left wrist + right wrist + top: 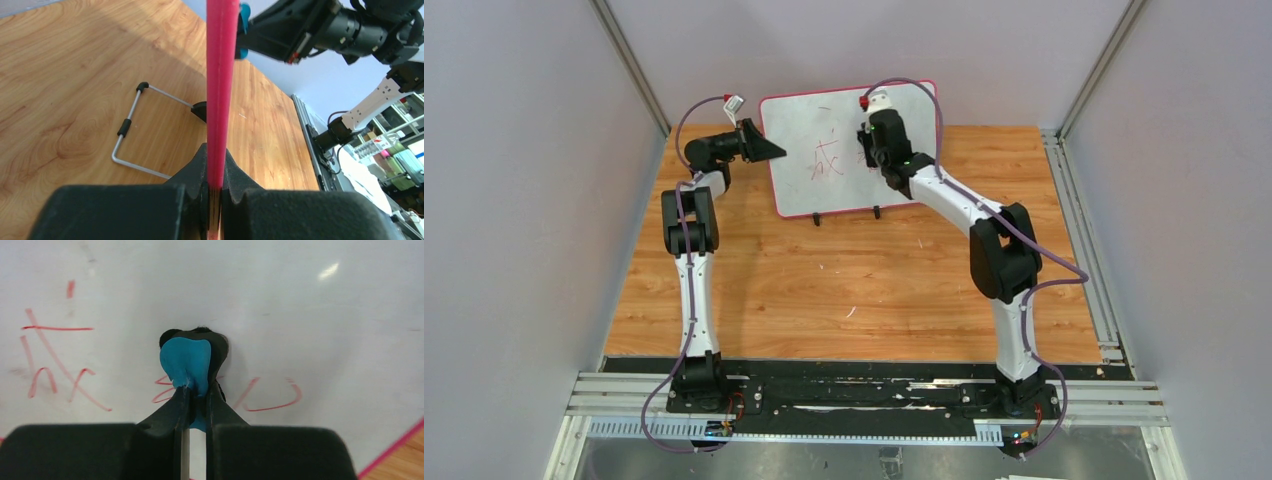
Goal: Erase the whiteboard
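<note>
Whiteboard [824,120] edge in left hand [770,150], eraser [186,362] in outstretched right hand [866,135]

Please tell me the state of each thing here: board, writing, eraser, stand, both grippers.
whiteboard: upright, its left edge clamped
red writing: not yet erased
eraser: gripped, against the board face
wire stand: folded out behind the board
left gripper: shut on whiteboard
right gripper: shut on eraser
</note>
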You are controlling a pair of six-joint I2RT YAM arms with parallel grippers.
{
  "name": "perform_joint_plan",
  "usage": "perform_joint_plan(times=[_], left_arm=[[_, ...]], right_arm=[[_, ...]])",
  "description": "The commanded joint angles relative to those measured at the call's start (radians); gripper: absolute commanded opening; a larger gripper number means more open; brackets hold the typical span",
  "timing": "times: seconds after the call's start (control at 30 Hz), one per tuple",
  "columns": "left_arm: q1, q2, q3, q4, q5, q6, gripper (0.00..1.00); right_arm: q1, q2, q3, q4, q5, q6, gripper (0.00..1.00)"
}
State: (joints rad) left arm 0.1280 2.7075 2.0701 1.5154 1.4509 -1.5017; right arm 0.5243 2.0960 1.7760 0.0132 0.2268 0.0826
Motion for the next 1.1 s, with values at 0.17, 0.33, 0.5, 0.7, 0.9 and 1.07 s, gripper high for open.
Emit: perform_joint_plan(times=[0.17,0.33,0.5,0.7,0.9,1.07], left_arm=[[0.018,0.039,0.010,0.062,0.037,0.067,0.00],[0.019,0.040,0.012,0.061,0.038,0.066,0.00],[0.018,0.041,0.013,0.061,0.038,0.065,0.00],[0.018,0.042,0.013,0.061,0.037,0.064,0.00],[0.018,0.041,0.013,0.061,0.038,0.064,0.00],[0.018,0.040,0.012,0.062,0.039,0.066,0.00]], right_arm=[[0.083,0.044,-0.017,0.029,-0.016,0.018,0.01],[0.040,0.035,-0.044,0.026,0.018,-0.002,0.01],[-0.040,-0.024,-0.119,0.052,0.015,0.017,0.01],[-0.131,-0.134,-0.207,0.075,0.025,0.017,0.01],[-0.203,-0.211,-0.267,0.102,0.017,0.043,0.01],[-0.182,-0.193,-0.247,0.099,-0.026,0.066,0.01]])
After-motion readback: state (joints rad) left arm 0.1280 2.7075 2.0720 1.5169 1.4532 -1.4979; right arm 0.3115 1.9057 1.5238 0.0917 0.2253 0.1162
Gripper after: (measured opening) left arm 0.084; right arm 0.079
